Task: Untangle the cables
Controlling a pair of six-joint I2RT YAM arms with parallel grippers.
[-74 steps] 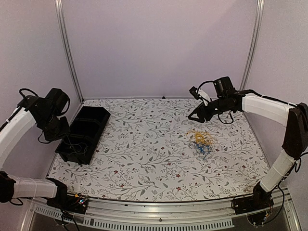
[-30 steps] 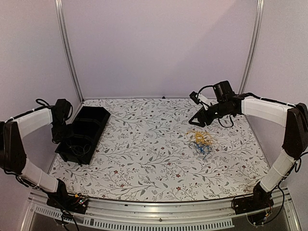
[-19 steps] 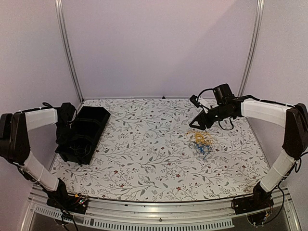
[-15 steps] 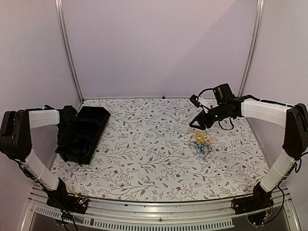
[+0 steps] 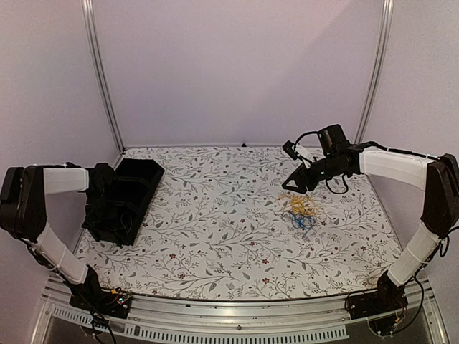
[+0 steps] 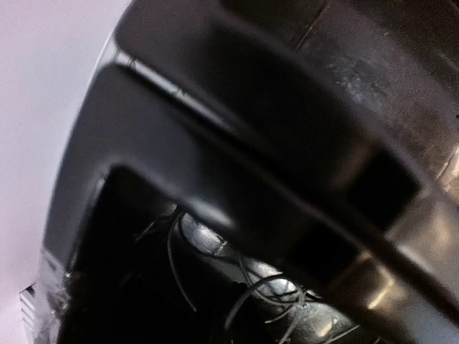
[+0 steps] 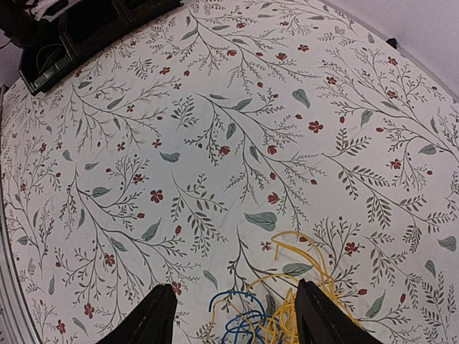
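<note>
Nearly beneath the right pincer [image 7: 237, 288] lie the cables [image 7: 285, 321].

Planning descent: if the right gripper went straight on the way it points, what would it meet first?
Likely the cables, lying ahead between the open jaws of the right gripper; nothing shows in between, though depth is unclear.

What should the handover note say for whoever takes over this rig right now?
Left gripper: shut, at the black tray on the table's left edge; I cannot tell whether it holds anything.
Right gripper: open and empty, hovering just behind the cables.
Job's things: yellow and blue strands in one tangled heap on the table, right of centre. Thin dark wires lie in the tray.
Done: no strand of the heap is separated.
Left: grip a strand and pull the tangle apart.
</note>
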